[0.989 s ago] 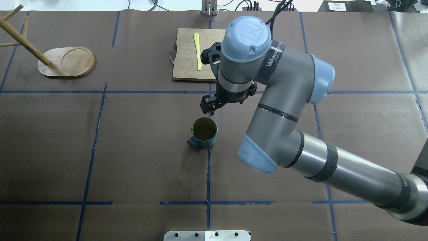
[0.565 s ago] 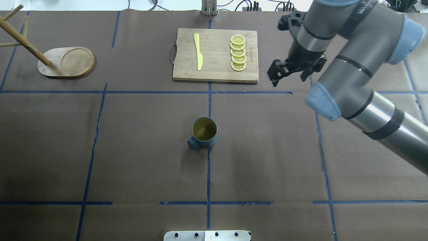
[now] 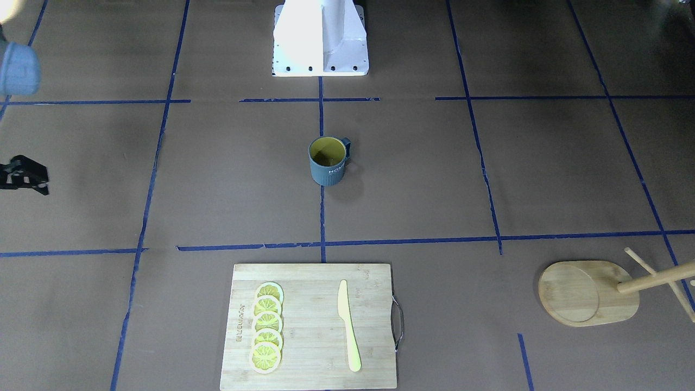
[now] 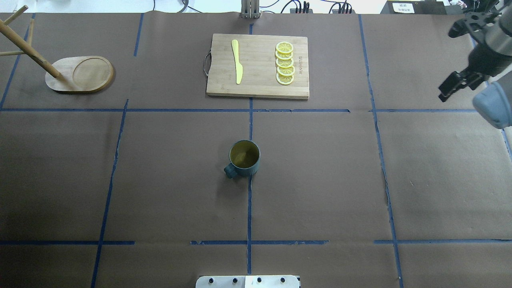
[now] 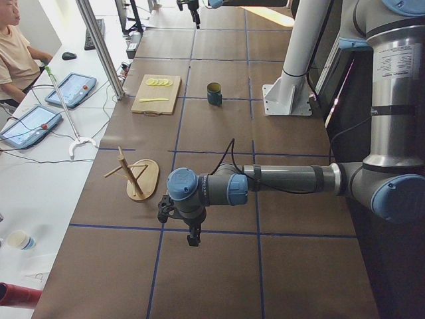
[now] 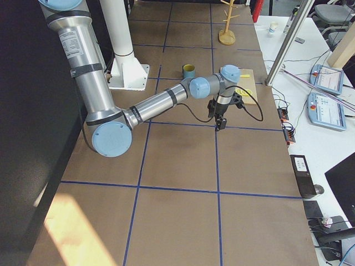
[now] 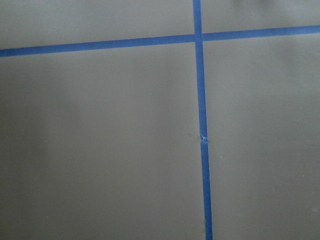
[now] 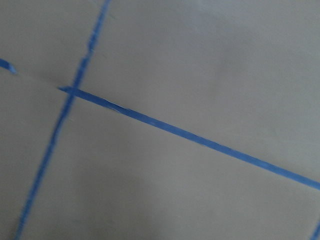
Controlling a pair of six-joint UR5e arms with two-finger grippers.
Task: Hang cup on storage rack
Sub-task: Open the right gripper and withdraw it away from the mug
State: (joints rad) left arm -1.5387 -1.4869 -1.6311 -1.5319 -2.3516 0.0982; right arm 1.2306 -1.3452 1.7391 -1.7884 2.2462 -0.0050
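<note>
Small dark blue-grey mug point(image 4: 244, 158) is seen upright mid-table, well apart from light wooden mug tree point(image 4: 93, 72). Held clear of it: right gripper point(image 4: 454, 86) and left gripper point(image 5: 193, 239). Finger spread is fully open for both.

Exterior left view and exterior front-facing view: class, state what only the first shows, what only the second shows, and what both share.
Only exterior left: the left gripper and a person. Only front-facing: the white lettering on the cup. Both: cup, rack, board with knife and lemon slices.
</note>
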